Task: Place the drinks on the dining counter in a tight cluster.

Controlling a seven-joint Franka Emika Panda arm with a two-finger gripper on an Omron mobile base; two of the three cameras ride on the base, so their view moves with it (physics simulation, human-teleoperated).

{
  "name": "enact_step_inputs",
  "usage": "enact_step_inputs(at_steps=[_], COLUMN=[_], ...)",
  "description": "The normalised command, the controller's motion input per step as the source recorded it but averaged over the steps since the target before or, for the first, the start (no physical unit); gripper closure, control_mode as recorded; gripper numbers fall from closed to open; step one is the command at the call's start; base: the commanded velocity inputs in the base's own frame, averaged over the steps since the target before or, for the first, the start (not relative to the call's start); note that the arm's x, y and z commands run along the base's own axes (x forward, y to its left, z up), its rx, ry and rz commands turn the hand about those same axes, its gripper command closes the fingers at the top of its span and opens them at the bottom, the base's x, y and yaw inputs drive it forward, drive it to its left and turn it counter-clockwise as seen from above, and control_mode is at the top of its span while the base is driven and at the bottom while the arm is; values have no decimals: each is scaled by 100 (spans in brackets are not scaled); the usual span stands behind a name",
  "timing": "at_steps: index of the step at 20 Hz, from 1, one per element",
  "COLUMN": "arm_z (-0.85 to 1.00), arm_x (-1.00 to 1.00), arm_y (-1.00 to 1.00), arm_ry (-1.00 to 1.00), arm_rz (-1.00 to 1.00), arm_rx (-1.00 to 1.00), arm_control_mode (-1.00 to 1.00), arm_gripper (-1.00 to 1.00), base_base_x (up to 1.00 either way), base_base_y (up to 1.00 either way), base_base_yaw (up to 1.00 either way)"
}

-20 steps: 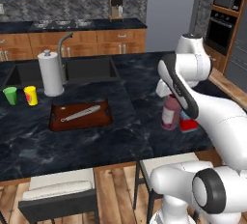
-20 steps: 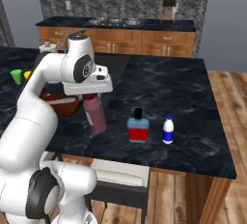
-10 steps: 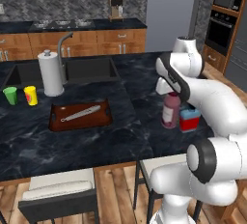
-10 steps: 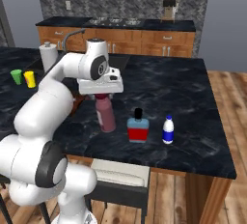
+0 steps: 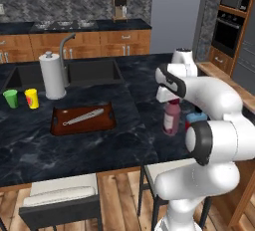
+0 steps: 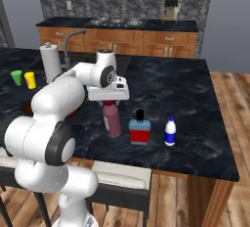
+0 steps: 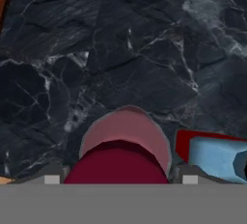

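My gripper [image 6: 110, 104] is shut on the top of the tall maroon bottle [image 6: 112, 121], which stands upright over the black marble dining counter [image 6: 171, 81]. In the hand view the maroon bottle [image 7: 124, 143] fills the gap between my fingertips [image 7: 53, 177]. Just to its right stands the squat blue-and-red bottle [image 6: 139, 131] with a black cap, a small gap between them. The small white-and-blue bottle [image 6: 170, 132] is a little further right. From the left base view, the maroon bottle [image 5: 172, 117] hangs under my gripper [image 5: 171, 101], with the blue-and-red bottle [image 5: 196, 119] partly hidden behind my arm.
A brown board [image 5: 82, 119] with a knife lies left of the bottles. Behind it are a paper towel roll [image 5: 52, 75], the sink [image 5: 92, 71] and faucet, plus a green cup [image 5: 10, 98] and yellow cup [image 5: 32, 98]. Stools [image 5: 60, 197] stand along the near edge.
My gripper has carried the maroon bottle to the right, closer to the blue-and-red bottle. The other two bottles have stayed put.
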Motion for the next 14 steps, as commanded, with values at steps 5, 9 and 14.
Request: enact_step_inputs(at_steps=[5,9,14], arm_z=[-20,-19,-14], arm_x=[0,6,31], arm_y=[-27,-9,0], arm_ry=[13,6,0], arm_rz=[0,0,0], arm_rx=[0,0,0], arm_control_mode=[-100,-100,-100], arm_gripper=[100,100,100], base_base_x=[0,0,0], base_base_y=[0,0,0], base_base_yaw=[0,0,0])
